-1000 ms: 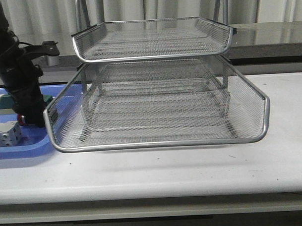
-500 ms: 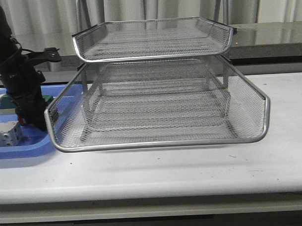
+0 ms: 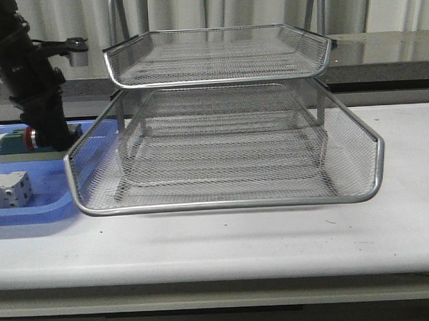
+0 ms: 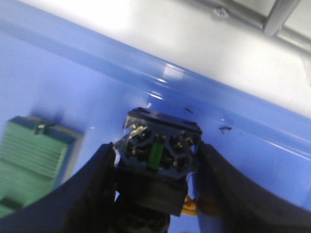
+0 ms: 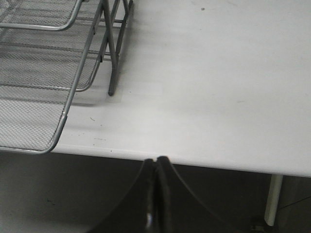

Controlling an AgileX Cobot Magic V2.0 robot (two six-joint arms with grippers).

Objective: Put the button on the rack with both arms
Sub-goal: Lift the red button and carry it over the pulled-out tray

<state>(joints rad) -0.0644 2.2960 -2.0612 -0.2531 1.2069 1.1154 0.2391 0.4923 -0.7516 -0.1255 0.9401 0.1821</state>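
Raised since earlier, left gripper (image 4: 155,160) grasps the button (image 4: 159,148) above the blue tray (image 3: 33,205); right gripper (image 5: 156,167) clenched.

A white desk (image 3: 273,236) fills the near part of the scene, its matte top marked by a few small dark specks and soft shadows, its front edge running straight across with a dim, dark gap beneath. Beyond its far edge a grey, glossy counter (image 3: 380,52) spans the width and catches pale reflections, and behind that hang light, vertically pleated curtains (image 3: 216,9) covering the back of the room. In the right wrist view a pale desk leg (image 5: 273,199) drops to a dark floor (image 5: 73,194), and the light is even and diffuse throughout.
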